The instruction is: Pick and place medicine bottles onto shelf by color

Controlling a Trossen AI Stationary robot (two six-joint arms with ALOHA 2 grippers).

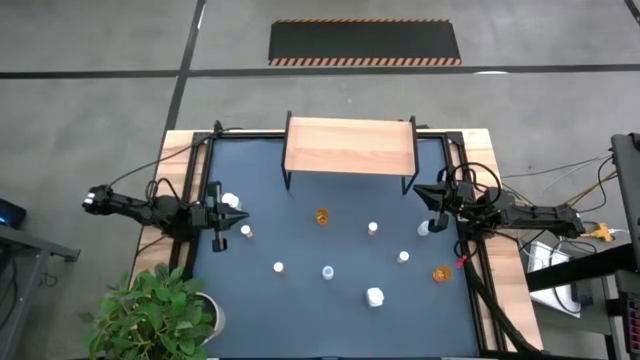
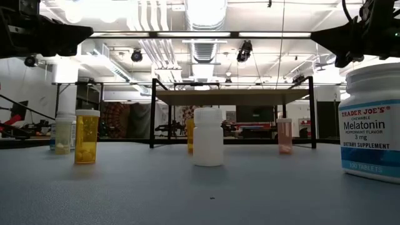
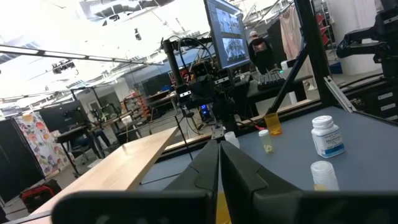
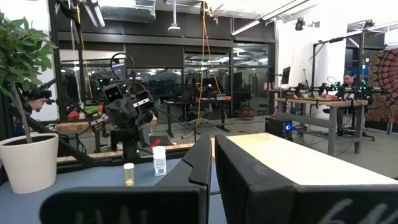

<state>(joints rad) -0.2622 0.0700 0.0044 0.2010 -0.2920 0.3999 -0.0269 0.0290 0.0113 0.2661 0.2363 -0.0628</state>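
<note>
The light-wood shelf (image 1: 350,145) stands on black legs at the mat's far side; nothing lies on its board. Several small bottles stand upright on the blue mat: an orange one (image 1: 322,215), another orange one (image 1: 441,272), a larger white one (image 1: 375,296) and white-capped ones (image 1: 279,267) (image 1: 403,257). My left gripper (image 1: 238,215) hovers shut at the mat's left side, between a white bottle (image 1: 231,201) and a small one (image 1: 247,231). My right gripper (image 1: 420,190) hovers shut near the shelf's right legs, beside a bottle (image 1: 423,229). The wrist views show the left fingers (image 3: 219,163) and the right fingers (image 4: 211,163) closed with nothing between them.
A potted plant (image 1: 160,310) sits at the table's near left corner. Cables run along the right edge (image 1: 470,270). In the low view a labelled Melatonin bottle (image 2: 372,119) stands close to the near edge, with an amber bottle (image 2: 87,136) and a white one (image 2: 208,136) farther back.
</note>
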